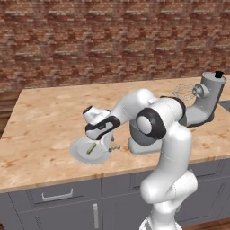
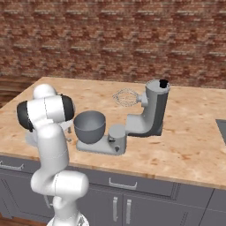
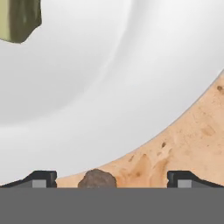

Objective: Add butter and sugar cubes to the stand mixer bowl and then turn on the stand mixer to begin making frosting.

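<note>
1 butter (image 1: 91,148), 1 plate (image 1: 80,152)

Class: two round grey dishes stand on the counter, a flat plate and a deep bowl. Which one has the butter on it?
The flat plate, beside the open gripper: the olive-yellow butter lies on it. The deep stand mixer bowl sits on the mixer's base.

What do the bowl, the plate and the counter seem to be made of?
The bowl looks like brushed metal: an even grey with soft shading and a smooth rim. The plate seems to be glazed ceramic or plastic: pale grey-white, with a gentle sheen in the hand view. The counter looks like polished stone or a laminate: warm tan with mottled darker flecks. All is rendered, so these are guesses.
</note>
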Controlling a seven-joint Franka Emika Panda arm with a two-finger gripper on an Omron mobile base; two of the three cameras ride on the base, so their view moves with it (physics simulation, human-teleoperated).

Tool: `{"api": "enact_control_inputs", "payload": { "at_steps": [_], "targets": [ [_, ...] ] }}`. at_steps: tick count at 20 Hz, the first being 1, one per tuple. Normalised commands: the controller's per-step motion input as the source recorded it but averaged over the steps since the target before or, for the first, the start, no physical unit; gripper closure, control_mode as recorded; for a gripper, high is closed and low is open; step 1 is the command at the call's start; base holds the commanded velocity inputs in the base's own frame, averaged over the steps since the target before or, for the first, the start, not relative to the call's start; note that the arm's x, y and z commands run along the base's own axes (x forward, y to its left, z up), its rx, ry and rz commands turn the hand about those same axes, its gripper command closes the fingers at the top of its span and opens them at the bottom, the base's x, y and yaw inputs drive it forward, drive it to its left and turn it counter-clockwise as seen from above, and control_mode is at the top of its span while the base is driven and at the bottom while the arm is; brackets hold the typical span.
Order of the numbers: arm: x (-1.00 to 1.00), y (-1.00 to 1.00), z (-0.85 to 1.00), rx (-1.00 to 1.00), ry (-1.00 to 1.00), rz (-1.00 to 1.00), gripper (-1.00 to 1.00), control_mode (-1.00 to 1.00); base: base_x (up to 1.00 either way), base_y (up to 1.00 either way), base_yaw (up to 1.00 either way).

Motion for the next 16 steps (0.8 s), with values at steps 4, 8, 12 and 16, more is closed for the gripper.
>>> {"api": "enact_control_inputs", "payload": {
  "at_steps": [4,8,12,16],
  "targets": [
    [0.00,-0.17,-0.18,0.00,0.00,0.00,-1.00,-1.00,0.00,0.00,0.00],
    [0.00,-0.31,-0.08,0.00,0.00,0.00,-1.00,-1.00,0.00,0.00,0.00],
    [0.00,-0.32,-0.10,0.00,0.00,0.00,-1.00,-1.00,0.00,0.00,0.00],
    [-0.02,-0.13,-0.30,0.00,0.01,0.00,-1.00,-1.00,0.00,0.00,0.00]
  ]
}}
